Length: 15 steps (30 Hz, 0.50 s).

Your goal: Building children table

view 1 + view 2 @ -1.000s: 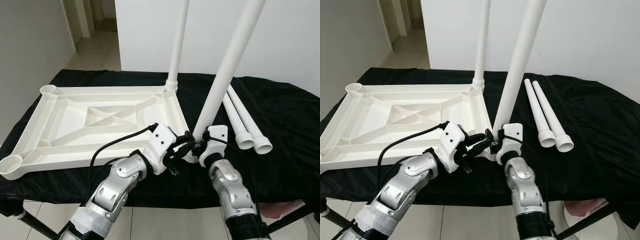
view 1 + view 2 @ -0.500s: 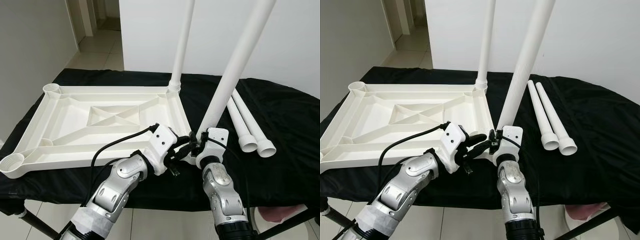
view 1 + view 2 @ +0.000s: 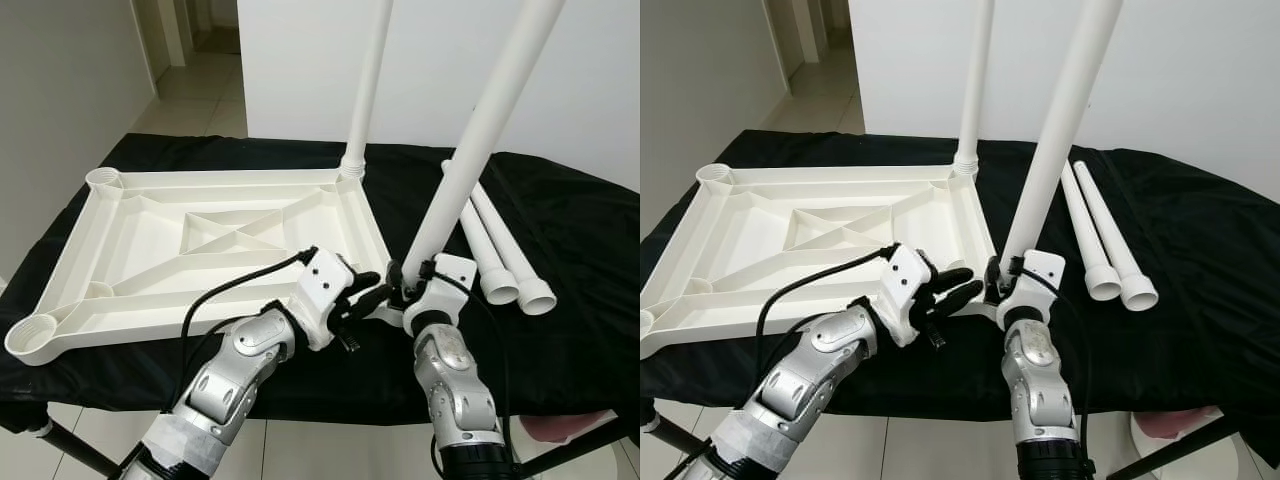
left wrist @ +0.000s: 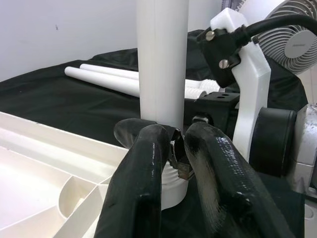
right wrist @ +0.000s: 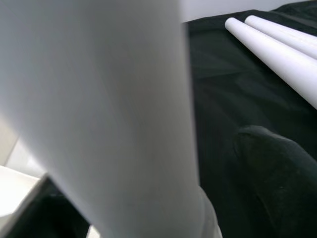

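Observation:
The white table top (image 3: 62, 262) lies upside down on a black-covered table. One white leg (image 3: 368, 90) stands upright in its far right corner socket. A second white leg (image 3: 482, 130) leans right, its lower end at the near right corner socket (image 4: 171, 186). My right gripper (image 3: 413, 283) is open around this leg low down; the right wrist view has the leg (image 5: 99, 99) close up, with a black finger (image 5: 277, 168) beside it. My left gripper (image 3: 366, 291) reaches in from the left, fingers slightly apart just short of the leg's base (image 4: 163, 99).
Two loose white legs (image 3: 500, 250) lie side by side on the black cloth (image 3: 580, 230), right of the table top. A white wall stands behind the table. A fan (image 4: 292, 34) shows past my right wrist. Tiled floor lies to the left and below.
The whole picture has shifted a little right, so the camera moved. My right forearm swung inward and its wrist turned about the leg between its fingers. The left gripper stayed put.

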Motion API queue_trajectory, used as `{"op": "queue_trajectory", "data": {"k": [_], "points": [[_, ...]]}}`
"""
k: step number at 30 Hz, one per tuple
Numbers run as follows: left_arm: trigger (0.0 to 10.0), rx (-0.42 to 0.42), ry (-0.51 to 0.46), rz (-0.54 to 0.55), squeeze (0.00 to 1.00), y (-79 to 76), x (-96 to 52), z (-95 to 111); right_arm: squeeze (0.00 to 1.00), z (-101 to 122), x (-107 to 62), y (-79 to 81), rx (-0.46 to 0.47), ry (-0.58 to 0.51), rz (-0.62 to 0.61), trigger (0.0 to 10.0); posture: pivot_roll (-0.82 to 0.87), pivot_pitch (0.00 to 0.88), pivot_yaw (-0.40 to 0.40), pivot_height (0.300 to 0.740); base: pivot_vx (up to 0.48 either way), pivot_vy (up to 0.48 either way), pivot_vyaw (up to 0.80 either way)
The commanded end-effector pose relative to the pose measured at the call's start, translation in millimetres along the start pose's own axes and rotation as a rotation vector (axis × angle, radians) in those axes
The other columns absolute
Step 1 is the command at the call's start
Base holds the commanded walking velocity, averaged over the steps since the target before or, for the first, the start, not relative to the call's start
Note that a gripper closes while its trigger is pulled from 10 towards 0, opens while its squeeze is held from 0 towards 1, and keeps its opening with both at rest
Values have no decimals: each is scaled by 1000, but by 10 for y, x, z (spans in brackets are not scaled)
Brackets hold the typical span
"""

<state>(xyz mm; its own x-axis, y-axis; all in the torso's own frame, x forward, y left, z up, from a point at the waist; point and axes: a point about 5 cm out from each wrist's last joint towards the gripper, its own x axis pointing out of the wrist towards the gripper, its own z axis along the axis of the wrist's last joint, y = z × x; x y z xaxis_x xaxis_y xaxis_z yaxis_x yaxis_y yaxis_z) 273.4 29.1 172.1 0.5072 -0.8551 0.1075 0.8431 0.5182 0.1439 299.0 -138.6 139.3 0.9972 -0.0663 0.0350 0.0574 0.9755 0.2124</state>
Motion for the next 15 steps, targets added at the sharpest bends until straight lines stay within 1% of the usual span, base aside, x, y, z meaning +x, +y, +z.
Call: {"op": "queue_trajectory", "data": {"k": [1,3,4,5,6,7,8,9,11,12,13,14,15], "points": [[10000,-1,8,-46,0,-26,1,-1,1000,33,-27,-33,4,-16,49,10000,4,45,-7,740,0,0,0],[10000,-2,8,-46,0,-27,1,-1,1000,46,-27,-44,-5,-18,69,10000,4,45,-7,740,0,0,0],[10000,-3,8,-45,0,-26,0,-1,0,72,-22,-64,-16,-22,112,10000,1,48,-6,740,0,0,0],[10000,-3,8,-45,0,-26,0,-1,0,72,-22,-64,-16,-22,112,10000,1,48,-6,740,0,0,0],[10000,-3,8,-44,0,-23,-2,-3,0,90,-20,-80,-28,-16,175,10000,0,50,-6,740,0,0,0],[10000,-3,8,-44,0,-23,-2,-3,0,90,-20,-80,-28,-16,175,10000,0,50,-6,740,0,0,0],[10000,-3,9,-44,0,-20,-1,-3,0,102,-18,-91,-34,-11,217,10000,-1,51,-5,740,0,0,0],[10000,-3,7,-41,0,-11,1,0,0,135,-7,-122,-67,-15,294,10000,-2,53,-6,740,0,0,0],[10000,-4,5,-37,0,0,6,7,0,180,14,-176,-117,-19,395,10000,-3,53,-5,740,0,0,0],[10000,-4,5,-37,0,0,6,7,0,180,14,-176,-117,-19,395,10000,-3,53,-5,740,0,0,0],[10000,-4,4,-36,0,2,9,10,0,195,22,-198,-134,-18,429,10000,-3,53,-5,740,0,0,0],[10000,-3,3,-37,0,1,18,15,0,206,60,-249,-183,-5,498,10000,-5,53,-2,740,0,0,0],[10000,-3,2,-37,0,1,21,16,0,205,84,-274,-221,0,527,10000,-5,53,-2,740,0,0,0]]}}
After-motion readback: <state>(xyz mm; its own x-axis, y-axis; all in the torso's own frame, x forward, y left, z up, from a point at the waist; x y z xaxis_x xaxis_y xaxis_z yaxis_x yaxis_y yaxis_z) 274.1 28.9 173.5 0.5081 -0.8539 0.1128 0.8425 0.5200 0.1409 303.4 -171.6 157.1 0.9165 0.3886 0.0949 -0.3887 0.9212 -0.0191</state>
